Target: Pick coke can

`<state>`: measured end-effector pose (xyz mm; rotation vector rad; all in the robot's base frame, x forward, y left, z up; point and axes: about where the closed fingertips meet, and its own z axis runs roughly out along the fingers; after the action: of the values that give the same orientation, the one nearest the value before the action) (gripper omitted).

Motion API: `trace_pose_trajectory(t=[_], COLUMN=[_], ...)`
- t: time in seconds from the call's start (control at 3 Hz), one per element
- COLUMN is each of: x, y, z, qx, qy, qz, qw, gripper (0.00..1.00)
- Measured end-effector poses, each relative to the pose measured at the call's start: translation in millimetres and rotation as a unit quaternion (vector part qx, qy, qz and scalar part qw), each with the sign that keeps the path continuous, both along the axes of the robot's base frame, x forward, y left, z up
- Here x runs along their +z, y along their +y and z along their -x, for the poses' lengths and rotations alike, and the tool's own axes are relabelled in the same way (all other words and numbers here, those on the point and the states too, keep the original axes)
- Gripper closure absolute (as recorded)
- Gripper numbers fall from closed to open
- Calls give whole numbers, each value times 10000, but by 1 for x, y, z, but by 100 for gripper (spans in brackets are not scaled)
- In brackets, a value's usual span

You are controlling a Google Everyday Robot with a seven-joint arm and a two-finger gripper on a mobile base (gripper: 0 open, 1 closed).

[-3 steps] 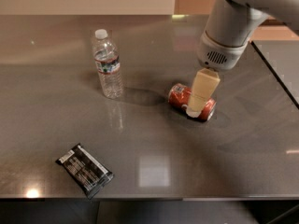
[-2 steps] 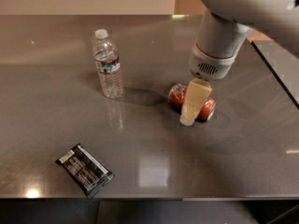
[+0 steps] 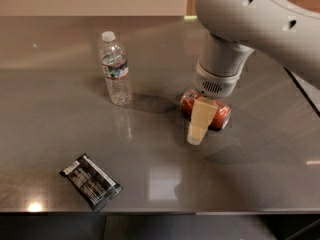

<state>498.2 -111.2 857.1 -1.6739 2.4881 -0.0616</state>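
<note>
The coke can (image 3: 221,117) is red with silver ends and lies on its side on the grey table (image 3: 165,184), right of the middle. My gripper (image 3: 199,129) hangs from the big grey-white arm (image 3: 235,29) and comes down right over the can's middle. Its cream tip hangs above the table on the can's near side and hides the can's centre. The can rests on the table.
A clear plastic water bottle (image 3: 116,69) stands upright to the left of the can. A black snack packet (image 3: 91,182) lies flat near the front left edge. The table's right edge runs close behind the arm.
The arm has swung left and come lower over the can. The gripper's tip now sits further down on the can's near side. The can, bottle and packet have not moved.
</note>
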Motion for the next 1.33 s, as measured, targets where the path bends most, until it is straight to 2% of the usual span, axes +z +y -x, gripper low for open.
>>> trace_pose_trajectory(t=[0.33, 0.67, 1.0, 1.33], x=[-8, -10, -5, 15], y=[1, 1, 0, 1], z=[0, 0, -2, -5], qx=[11, -2, -25, 8], qy=[67, 93, 95, 131], qz=[40, 56, 20, -177], qw=[10000, 9999, 9999, 9998], gripper=[16, 38, 63, 85])
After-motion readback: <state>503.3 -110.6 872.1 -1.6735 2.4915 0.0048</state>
